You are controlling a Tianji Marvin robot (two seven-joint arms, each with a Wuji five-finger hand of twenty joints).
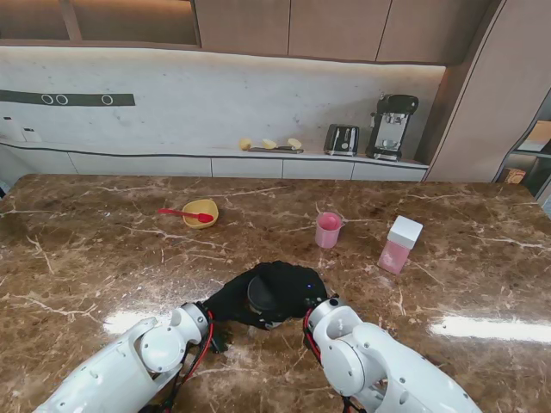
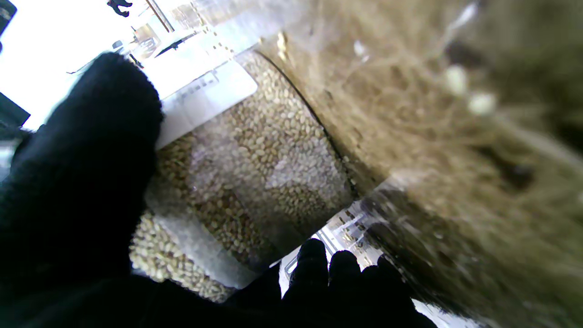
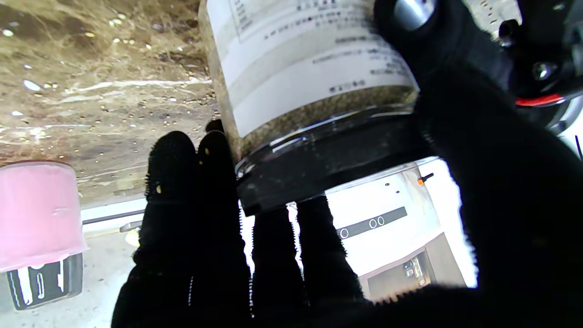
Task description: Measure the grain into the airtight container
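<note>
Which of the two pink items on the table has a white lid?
The pink container on the right; the round pink cup left of it is open-topped.

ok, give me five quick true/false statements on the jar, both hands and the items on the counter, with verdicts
1. Both hands are on the grain jar. True: the left hand and the right hand wrap it.
2. The jar's black lid is off. False: it is on the jar.
3. The pink cup is in the right hand. False: it stands on the counter, farther from me.
4. A red spoon rests on the yellow bowl. True.
5. The pink container with the white lid lies on its side. False: it stands upright, to the right.
</note>
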